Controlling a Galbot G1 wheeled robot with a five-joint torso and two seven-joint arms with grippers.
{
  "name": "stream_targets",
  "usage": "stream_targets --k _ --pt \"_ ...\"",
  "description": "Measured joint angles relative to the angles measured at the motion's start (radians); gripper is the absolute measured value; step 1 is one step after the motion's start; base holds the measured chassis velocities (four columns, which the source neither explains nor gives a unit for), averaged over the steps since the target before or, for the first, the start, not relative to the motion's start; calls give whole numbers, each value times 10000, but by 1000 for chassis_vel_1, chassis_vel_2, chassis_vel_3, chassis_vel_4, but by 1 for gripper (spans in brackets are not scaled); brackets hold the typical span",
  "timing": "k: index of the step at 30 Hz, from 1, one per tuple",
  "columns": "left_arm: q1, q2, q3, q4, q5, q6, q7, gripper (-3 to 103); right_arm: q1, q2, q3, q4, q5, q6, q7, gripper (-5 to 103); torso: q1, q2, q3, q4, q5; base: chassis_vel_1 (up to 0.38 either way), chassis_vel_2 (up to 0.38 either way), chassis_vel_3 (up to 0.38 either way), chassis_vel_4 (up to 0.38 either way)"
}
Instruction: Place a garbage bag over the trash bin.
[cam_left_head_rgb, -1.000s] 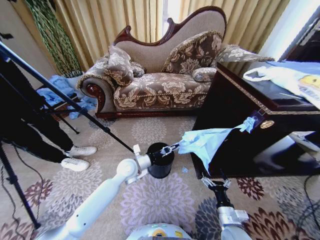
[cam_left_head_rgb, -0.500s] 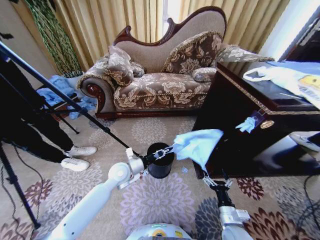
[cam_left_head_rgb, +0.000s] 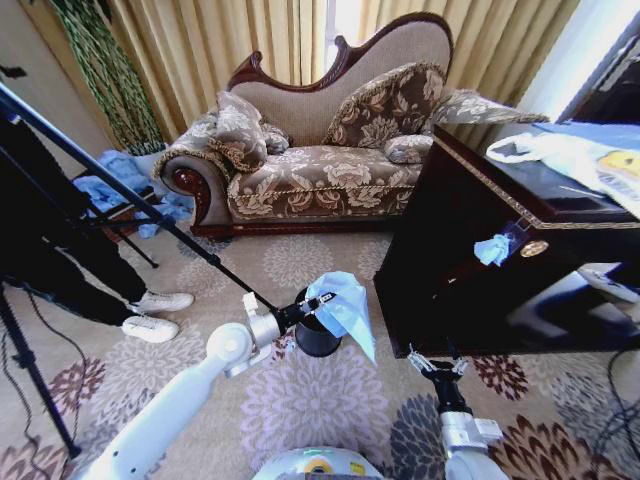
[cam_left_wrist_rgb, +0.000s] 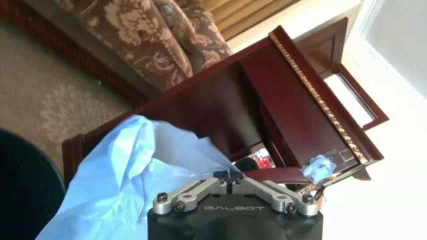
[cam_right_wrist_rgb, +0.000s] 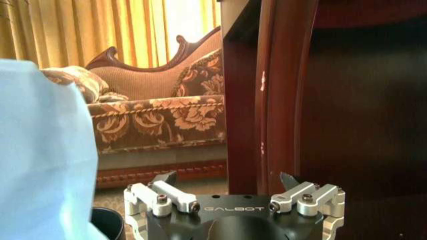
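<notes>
Your left gripper (cam_left_head_rgb: 318, 300) pinched the garbage bag (cam_left_head_rgb: 345, 306), which hung over the trash bin (cam_left_head_rgb: 316, 337); your right gripper (cam_left_head_rgb: 436, 362) waited nearby, fingers spread

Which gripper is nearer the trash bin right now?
Left. The left gripper is shut on the garbage bag right at the trash bin rim. The right gripper is open, low beside the dark cabinet, off to the bin's right.

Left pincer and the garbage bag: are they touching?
Touching. In the left wrist view the left pincer is shut on a fold of the garbage bag; the head view shows the bag hanging from it beside the trash bin.
</notes>
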Motion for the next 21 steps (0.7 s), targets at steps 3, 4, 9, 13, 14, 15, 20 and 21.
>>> stream_targets --k 3,4,9,13,14,15,20,21 --pt "-153 260 -56 -234 -10 -18 1 0 -14 0 4 12 -6 10 0 100 0 0 0 1 -1 0 0 0 0" --pt "-153 260 -56 -234 -10 -18 1 0 -14 0 4 12 -6 10 0 100 0 0 0 1 -1 0 0 0 0" --pt "-651 606 -178 -509 73 -118 -22 0 -2 12 0 24 -11 21 0 100 0 0 0 1 0 0 0 0 0" --pt "-1115 765 -208 -525 316 -183 -45 0 -36 -2 23 26 -12 45 0 100 0 0 0 1 0 0 0 0 0" --pt "-1244 809 -206 -508 416 -192 -39 0 -51 -7 41 30 -11 50 0 100 0 0 0 0 0 0 0 0 0" --pt "-1422 865 -192 -486 489 -192 -27 0 -64 -19 51 43 -9 53 0 100 0 0 0 1 -1 0 0 0 0" --pt "-1965 991 -93 -478 527 -173 32 0 -84 -34 64 104 -4 54 -1 100 0 -1 0 1 -1 0 0 0 0" --pt "-2145 1033 -51 -495 527 -150 55 0 -88 -34 63 128 -4 55 0 100 0 -1 0 0 -1 0 0 0 0"
